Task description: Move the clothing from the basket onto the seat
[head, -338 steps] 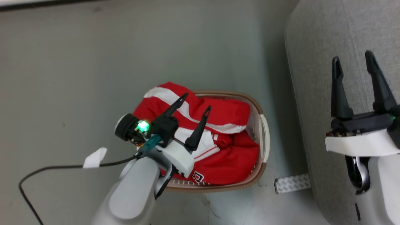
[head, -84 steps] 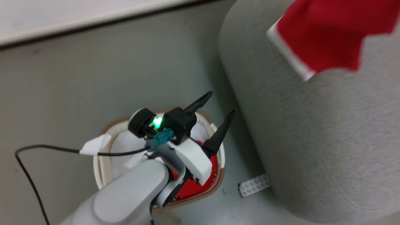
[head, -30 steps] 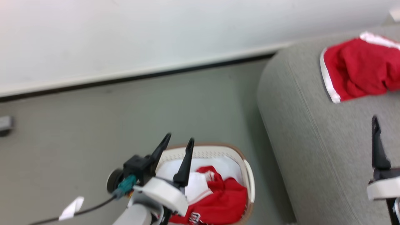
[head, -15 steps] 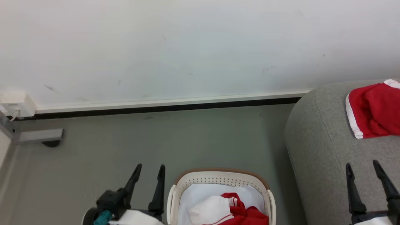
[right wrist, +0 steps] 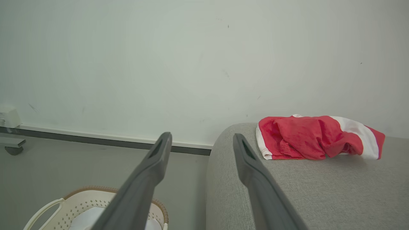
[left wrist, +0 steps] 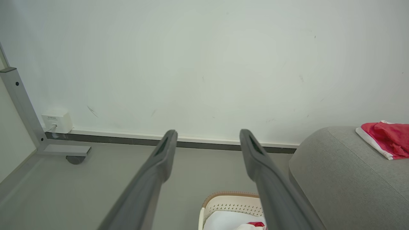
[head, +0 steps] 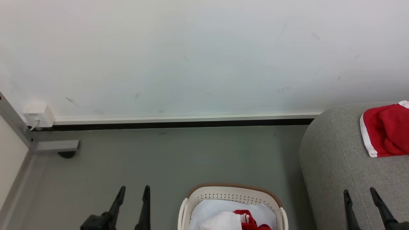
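You at mid-job: both claws hang empty, fingers spread wide, nothing pinched. Your left claw [head: 134,191] hovers over the grey floor [head: 179,153] just left of the basket [head: 235,186]. Your right claw [head: 358,193] is above the front of the seat [head: 335,166]. Judging by that, you're between carries, w/ arms held off to each side so neither blocks the basket mouth.

One red garment [right wrist: 316,137] lies crumpled on the seat top, toward the wall [head: 204,57] & well apart from both claws. It's soft stuff that slumps into loose folds, w/ a narrow white band on one edge and a wider white stripe at the other end. Prob. dropped far back to keep the front of the cushion free.

A red bundle [head: 247,218] sits low in the basket on a pale liner [head: 211,207], w/ a white panel beside it. The head view's bottom edge cuts it off, so can't tell how much is there.

The basket is rigid cream plastic, oval, w/ rows of small holes, a brown woven-look rim & loop handles. It stands on the floor close beside the seat's rounded corner, which keeps each carry short. The seat is light-grey woven upholstery, seamed, far bigger than the basket.
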You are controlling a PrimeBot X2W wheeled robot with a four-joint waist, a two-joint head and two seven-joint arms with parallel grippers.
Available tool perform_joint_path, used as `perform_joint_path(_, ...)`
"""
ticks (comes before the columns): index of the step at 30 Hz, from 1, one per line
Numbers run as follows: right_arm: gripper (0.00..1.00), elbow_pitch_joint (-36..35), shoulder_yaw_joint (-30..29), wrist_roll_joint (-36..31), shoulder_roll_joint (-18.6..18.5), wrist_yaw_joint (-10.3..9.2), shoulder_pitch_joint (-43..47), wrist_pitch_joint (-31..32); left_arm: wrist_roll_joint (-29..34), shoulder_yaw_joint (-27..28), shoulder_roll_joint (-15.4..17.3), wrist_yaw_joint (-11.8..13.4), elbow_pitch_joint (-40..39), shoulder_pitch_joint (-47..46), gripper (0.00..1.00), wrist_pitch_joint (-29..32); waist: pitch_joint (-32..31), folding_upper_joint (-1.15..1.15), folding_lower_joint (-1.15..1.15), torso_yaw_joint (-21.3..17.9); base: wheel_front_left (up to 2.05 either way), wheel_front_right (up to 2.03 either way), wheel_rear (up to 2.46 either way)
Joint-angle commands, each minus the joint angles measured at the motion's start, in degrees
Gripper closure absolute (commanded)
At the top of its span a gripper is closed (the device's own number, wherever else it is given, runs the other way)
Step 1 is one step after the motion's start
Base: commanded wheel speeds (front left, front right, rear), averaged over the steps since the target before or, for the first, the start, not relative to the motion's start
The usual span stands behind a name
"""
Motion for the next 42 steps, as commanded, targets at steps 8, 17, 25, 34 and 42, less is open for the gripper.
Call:
perform_joint_path(8,0.0,0.4,0.7,0.3,0.5,-0.12,0.3,0.0,1.5,2.0,-0.6,-1.4,-0.3,0.5,0.0,0.0,0.6,0.0,0.01,-0.7,0.0,0.0,0.0)
perform_joint_path(17,0.0,-1.5,-0.5,0.6,0.6,-0.12,-3.8,0.0,3.0,1.2,-0.8,-3.2,0.7,-3.3,0.0,0.0,5.3,0.0,0.01,-3.5,0.0,0.0,0.0)
perform_joint_path(25,0.0,-5.1,0.2,2.4,0.6,-0.13,-12.3,0.0,5.6,-3.5,-0.2,-5.5,7.5,-11.7,0.0,0.0,13.8,0.0,0.01,-9.2,0.0,0.0,0.0)
perform_joint_path(34,0.0,-9.5,4.8,7.7,0.7,-0.13,-22.6,0.0,8.7,-12.2,2.6,-7.4,18.0,-25.1,0.0,10.4,26.9,0.0,0.01,-17.5,0.0,0.0,0.0)
perform_joint_path(42,0.0,-10.7,7.3,12.4,0.7,-0.13,-27.7,0.0,7.2,-22.8,6.3,-7.6,23.7,-32.3,0.0,20.5,35.1,0.0,0.01,-22.8,0.0,0.0,0.0)
